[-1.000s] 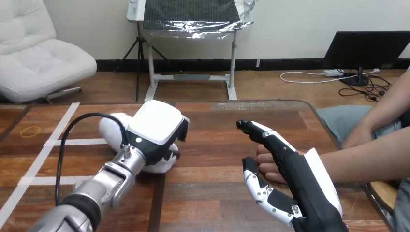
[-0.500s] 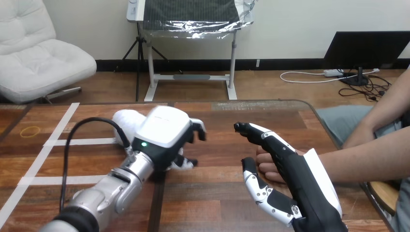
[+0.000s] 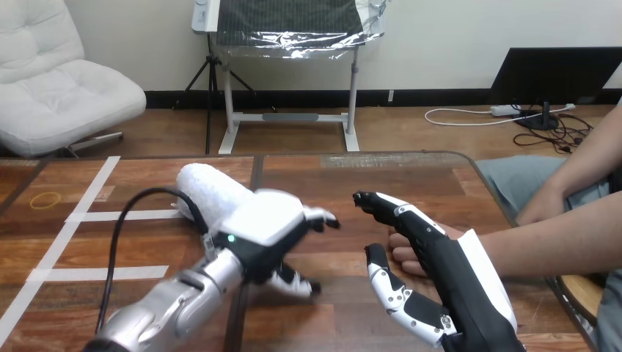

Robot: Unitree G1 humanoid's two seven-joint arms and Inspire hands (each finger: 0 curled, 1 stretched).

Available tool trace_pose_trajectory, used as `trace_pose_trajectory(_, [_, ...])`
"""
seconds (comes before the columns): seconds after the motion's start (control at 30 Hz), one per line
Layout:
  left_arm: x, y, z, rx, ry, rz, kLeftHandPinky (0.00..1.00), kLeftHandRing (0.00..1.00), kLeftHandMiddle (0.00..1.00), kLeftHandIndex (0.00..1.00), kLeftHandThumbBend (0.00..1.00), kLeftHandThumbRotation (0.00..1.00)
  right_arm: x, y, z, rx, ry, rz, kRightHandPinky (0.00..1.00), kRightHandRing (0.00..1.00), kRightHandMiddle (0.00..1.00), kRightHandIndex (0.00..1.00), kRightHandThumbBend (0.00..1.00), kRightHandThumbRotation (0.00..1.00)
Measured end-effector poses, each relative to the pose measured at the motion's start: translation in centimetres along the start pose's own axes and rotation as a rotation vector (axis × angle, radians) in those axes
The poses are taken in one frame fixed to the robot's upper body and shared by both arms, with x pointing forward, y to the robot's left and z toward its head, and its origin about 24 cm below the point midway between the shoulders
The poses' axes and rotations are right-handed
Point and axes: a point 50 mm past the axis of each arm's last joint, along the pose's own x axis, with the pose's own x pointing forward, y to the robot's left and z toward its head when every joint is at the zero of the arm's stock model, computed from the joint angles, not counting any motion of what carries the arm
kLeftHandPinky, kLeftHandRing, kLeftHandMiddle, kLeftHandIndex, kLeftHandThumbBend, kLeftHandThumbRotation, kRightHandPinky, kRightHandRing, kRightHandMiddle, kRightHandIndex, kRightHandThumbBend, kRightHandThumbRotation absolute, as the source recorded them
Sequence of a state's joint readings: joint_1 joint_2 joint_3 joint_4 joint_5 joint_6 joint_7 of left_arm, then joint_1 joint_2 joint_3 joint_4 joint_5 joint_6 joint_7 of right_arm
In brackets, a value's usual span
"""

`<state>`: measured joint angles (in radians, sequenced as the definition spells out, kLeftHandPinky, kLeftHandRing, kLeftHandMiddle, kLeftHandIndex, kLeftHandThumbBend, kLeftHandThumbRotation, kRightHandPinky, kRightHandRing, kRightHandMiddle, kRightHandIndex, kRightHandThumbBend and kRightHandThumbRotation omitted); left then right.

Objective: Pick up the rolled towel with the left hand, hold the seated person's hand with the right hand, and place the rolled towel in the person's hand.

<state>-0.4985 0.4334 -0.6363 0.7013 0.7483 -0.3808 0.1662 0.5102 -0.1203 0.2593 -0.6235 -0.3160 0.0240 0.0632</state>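
narrow gap of bare tabletop point(image 3: 345, 257) between left hand point(image 3: 273, 231) and right hand point(image 3: 449, 273); person's hand point(image 3: 405, 258) tucked against the right hand, blocking that side.

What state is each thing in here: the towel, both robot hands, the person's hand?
rolled towel: rolled up, near end hidden behind the left robot hand.
left robot hand: over the towel; open.
right robot hand: open, beside the person's hand.
person's hand: curled, no towel in it.
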Motion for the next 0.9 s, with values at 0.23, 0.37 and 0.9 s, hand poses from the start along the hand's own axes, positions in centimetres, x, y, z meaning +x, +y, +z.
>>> trace_pose_trajectory(0.23, [-1.0, -0.5, 0.5, -0.026, -0.028, -0.105, 1.0, 1.0, 0.99, 1.0, 0.8, 0.35, 0.0, 0.0, -0.1, -0.001, 0.006, 0.005, 0.94, 0.89, 0.87, 0.82, 0.08, 0.0])
trace_pose_trajectory(0.37, [-1.5, -0.4, 0.6, -0.035, -0.037, -0.156, 1.0, 1.0, 1.0, 1.0, 0.82, 0.34, 0.0, 0.0, -0.1, -0.001, 0.008, 0.006, 0.94, 0.89, 0.87, 0.82, 0.08, 0.0])
trace_pose_trajectory(0.9, [-3.4, 2.6, -0.1, 0.084, -0.03, -0.276, 1.0, 1.0, 1.0, 1.0, 0.89, 0.27, 0.1, 0.0, -0.1, -0.002, 0.011, 0.011, 0.93, 0.89, 0.87, 0.82, 0.09, 0.0])
